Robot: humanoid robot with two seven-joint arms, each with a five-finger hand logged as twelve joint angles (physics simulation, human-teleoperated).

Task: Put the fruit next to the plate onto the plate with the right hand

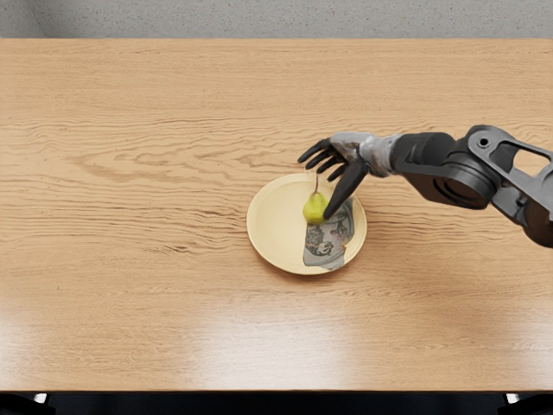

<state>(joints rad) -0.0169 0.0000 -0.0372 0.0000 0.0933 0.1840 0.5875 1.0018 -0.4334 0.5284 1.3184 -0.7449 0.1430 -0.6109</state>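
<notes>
Right hand (340, 161) fingers spread apart, gripping nothing. Small yellow-green pear (314, 208) stands upright just below fingertips, one digit alongside, on round cream plate (272, 226). Best retreat likely straight up, no sideways brush toppling fruit.

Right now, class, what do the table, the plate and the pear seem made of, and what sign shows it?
Table: wood, by its flowing grain; satin finish, with soft glare near the front edge. Plate: pale cream, smooth and matte, perhaps ceramic or plastic, with a printed grey patch. Pear: smooth yellow-green skin with a thin stem.
</notes>
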